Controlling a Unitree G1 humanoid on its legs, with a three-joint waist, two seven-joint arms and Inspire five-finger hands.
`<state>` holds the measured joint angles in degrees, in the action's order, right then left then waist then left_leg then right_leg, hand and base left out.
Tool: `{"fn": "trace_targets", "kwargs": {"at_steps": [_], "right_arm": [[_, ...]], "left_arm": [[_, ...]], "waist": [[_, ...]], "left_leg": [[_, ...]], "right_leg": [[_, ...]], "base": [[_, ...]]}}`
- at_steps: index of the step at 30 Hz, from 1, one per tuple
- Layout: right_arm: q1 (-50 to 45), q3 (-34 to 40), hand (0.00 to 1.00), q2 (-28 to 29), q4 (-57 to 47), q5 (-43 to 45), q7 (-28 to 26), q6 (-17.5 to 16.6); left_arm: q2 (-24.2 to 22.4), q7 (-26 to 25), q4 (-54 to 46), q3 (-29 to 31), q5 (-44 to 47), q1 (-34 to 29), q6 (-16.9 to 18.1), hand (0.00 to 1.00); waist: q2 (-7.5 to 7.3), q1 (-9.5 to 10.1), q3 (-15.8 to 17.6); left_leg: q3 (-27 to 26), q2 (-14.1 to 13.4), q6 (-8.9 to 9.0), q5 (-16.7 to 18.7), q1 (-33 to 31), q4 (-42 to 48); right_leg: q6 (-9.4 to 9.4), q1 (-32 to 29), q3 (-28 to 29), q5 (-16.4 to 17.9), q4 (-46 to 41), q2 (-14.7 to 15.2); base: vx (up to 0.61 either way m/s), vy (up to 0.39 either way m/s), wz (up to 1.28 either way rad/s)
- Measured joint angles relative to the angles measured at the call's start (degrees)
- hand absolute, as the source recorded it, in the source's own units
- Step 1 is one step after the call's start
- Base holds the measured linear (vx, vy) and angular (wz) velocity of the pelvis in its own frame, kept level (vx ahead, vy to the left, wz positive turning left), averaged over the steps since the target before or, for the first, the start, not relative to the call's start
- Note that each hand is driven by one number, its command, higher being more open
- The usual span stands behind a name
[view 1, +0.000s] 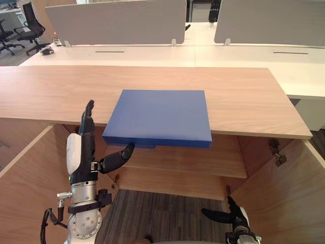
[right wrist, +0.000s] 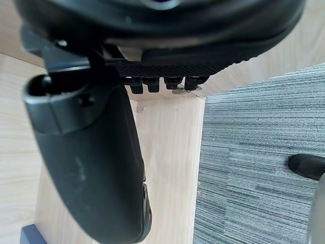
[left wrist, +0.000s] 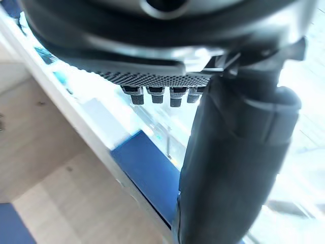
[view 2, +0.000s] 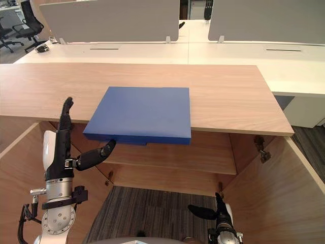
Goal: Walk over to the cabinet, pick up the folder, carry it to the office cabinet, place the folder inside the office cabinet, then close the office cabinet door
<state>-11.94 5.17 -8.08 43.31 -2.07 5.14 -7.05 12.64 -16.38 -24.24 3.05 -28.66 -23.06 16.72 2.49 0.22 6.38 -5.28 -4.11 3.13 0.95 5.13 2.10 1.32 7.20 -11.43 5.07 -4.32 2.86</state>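
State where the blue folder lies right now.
In the left eye view the blue folder lies on the cabinet top, overhanging its front edge, just right of the left hand.

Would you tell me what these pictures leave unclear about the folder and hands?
Blue folder: underside hidden by its own cover, both eye views.
Left hand: whether its thumb touches the folder is unclear, left eye view.
Right forearm: cut by both eye views' bottom edge.

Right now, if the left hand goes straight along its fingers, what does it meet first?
Likely the front edge of the cabinet top, just left of the blue folder. The left hand points straight fingers up there; depth unclear, it might pass above.
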Motion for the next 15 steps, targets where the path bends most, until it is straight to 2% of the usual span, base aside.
{"fn": "trace_targets", "kwargs": {"at_steps": [6, 7, 13, 15], "right_arm": [[-0.12, -0.99, 1.00, -0.49, 0.09, -0.06, -0.06, 0.01], [-0.22, -0.98, 1.00, -0.54, 0.09, -0.05, -0.11, 0.02], [-0.52, -0.94, 1.00, -0.79, 0.08, 0.23, -0.27, 0.02], [-0.52, -0.93, 1.00, -0.84, 0.08, 0.29, -0.35, 0.02]], "left_arm": [[4.95, 0.61, 0.72, -5.33, -5.20, 3.81, -0.02, 1.00], [5.69, 0.71, 1.95, -6.08, -6.57, 5.55, -0.01, 0.00], [9.88, 0.97, 8.86, -7.01, -13.84, 13.34, -2.02, 0.00], [10.56, 1.10, 9.30, -6.99, -14.79, 14.18, -2.58, 0.00]], "waist": [[-0.08, -1.56, -0.21], [-0.10, -1.89, -0.23], [-0.12, -2.99, -1.25], [-0.14, -3.10, -1.42]], "left_leg": [[-2.24, -0.17, 0.01, 0.01, 1.10, -1.28], [-2.60, -0.17, 0.00, 0.01, 1.49, -1.52], [-3.32, 0.01, -0.14, -0.14, 2.28, -2.89], [-3.42, 0.16, -0.21, -0.40, 2.72, -3.69]], "right_leg": [[0.02, -0.57, 2.27, -0.04, -0.25, -0.20], [0.02, -0.62, 2.63, -0.05, -0.25, -0.23], [-0.02, -1.09, 3.66, -0.16, -0.12, -0.28], [-0.01, -1.09, 3.76, -0.27, 0.21, -0.25]], "base": [[0.00, 0.002, -0.20], [0.03, 0.005, -0.17], [0.02, 0.003, -0.10], [0.00, 0.006, -0.04]]}}
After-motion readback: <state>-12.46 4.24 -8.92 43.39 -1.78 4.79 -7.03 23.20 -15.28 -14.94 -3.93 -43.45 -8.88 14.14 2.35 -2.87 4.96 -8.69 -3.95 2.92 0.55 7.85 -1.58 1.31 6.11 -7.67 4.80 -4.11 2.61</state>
